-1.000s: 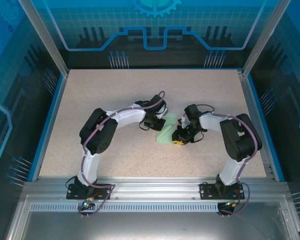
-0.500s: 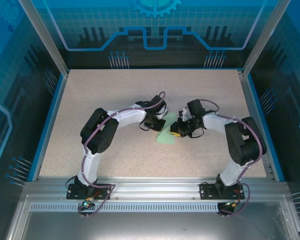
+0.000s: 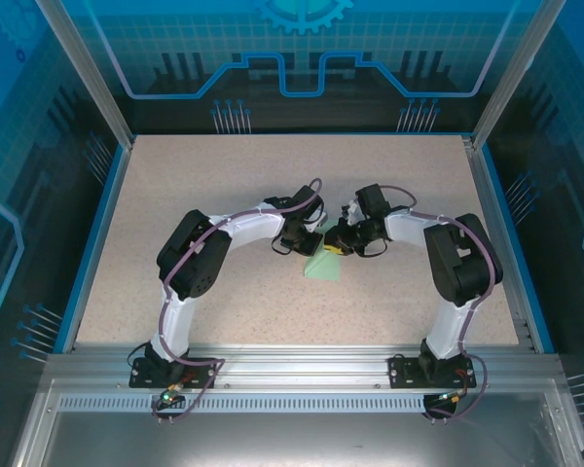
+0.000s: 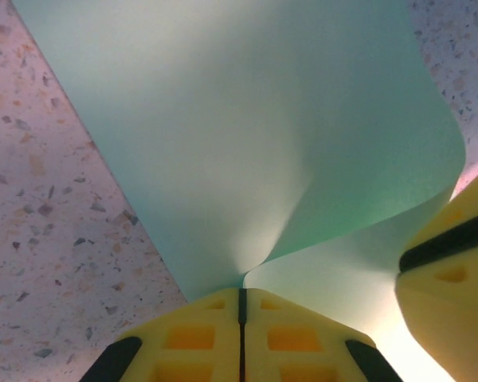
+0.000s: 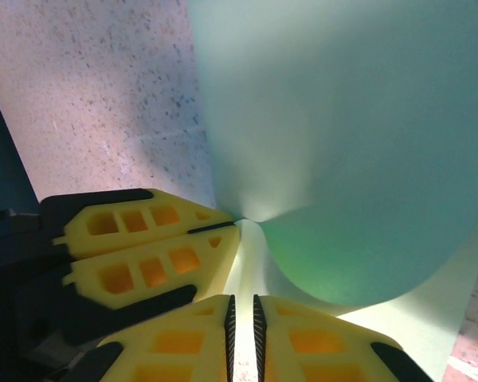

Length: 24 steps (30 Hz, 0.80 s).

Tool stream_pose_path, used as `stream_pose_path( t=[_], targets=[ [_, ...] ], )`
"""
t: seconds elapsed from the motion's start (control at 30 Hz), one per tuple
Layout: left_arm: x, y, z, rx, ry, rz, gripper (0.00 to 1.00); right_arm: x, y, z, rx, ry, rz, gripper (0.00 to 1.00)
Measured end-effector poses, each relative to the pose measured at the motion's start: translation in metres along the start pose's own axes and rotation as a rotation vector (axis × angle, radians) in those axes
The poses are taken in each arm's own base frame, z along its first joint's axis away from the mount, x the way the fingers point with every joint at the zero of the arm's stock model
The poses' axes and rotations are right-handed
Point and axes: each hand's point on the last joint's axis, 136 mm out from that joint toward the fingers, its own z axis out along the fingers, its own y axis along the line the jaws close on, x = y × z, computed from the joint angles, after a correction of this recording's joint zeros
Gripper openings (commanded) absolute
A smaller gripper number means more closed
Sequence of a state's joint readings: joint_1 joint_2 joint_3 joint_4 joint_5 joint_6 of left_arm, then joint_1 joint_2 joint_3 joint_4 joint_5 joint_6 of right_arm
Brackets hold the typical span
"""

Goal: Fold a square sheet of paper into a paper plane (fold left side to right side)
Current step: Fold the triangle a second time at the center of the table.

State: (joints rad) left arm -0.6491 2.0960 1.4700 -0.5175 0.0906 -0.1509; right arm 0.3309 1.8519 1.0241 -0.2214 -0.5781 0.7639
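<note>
The square sheet of paper (image 3: 323,268) lies mid-table as a small pale mint-green wedge, partly lifted and curled. My left gripper (image 3: 310,240) is shut on one edge of it, and in the left wrist view the paper (image 4: 239,119) bulges up from the pinched jaws (image 4: 241,293). My right gripper (image 3: 338,245) sits close beside the left one. Its jaws (image 5: 241,306) are closed to a thin slit, with a pale strip of the sheet (image 5: 358,119) running into it. The left gripper (image 5: 237,225) pinches the paper just ahead of them. One of the right gripper's yellow fingers (image 4: 446,294) shows at the right edge.
The speckled beige tabletop (image 3: 224,175) is bounded by a blue rim (image 3: 97,233) and glass walls with metal posts. Both arms arch inward from their bases at the near edge, with elbows out to the sides.
My right gripper has moved up and left, close to the left gripper, along the paper. The sheet's flat outline is about the same. The left gripper has stayed put.
</note>
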Motion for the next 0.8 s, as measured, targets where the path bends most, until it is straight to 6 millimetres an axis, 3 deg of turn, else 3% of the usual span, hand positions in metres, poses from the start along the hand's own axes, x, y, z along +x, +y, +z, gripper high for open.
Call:
stream_pose_path(
  t=[0.8],
  targets=[
    [-0.003,0.000,0.001,-0.001,-0.003,0.000,0.11,0.005,-0.028,0.010,0.112,0.028,0.032,0.15]
  ],
)
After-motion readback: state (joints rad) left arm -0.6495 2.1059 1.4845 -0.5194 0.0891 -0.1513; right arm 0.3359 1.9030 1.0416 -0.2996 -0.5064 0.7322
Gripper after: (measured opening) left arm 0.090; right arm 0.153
